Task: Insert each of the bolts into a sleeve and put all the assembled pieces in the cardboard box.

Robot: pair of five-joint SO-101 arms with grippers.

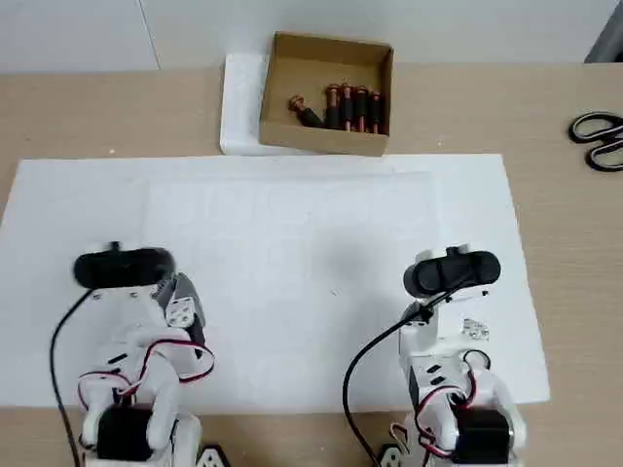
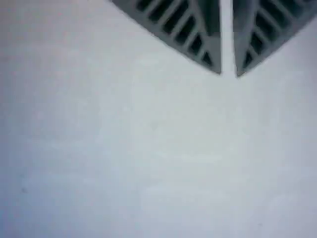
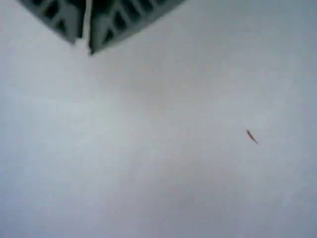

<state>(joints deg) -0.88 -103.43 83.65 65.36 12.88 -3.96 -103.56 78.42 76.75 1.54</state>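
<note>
The cardboard box (image 1: 282, 92) stands at the far middle of the table. Inside it lie several copper bolts in dark sleeves (image 1: 352, 107), side by side, with one more piece (image 1: 305, 113) lying askew to their left. Both arms are drawn back at the near edge. My left gripper (image 2: 228, 73) hangs shut over bare white paper, nothing between its fingers. My right gripper (image 3: 83, 45) is shut too, also over the paper. In the high view the left arm (image 1: 127, 268) sits near left and the right arm (image 1: 452, 272) near right.
A large white paper sheet (image 1: 292, 263) covers the middle of the table. A smaller white sheet (image 1: 238, 107) lies under the box. Scissors (image 1: 599, 136) rest at the far right edge. A tiny dark speck (image 3: 251, 137) marks the paper.
</note>
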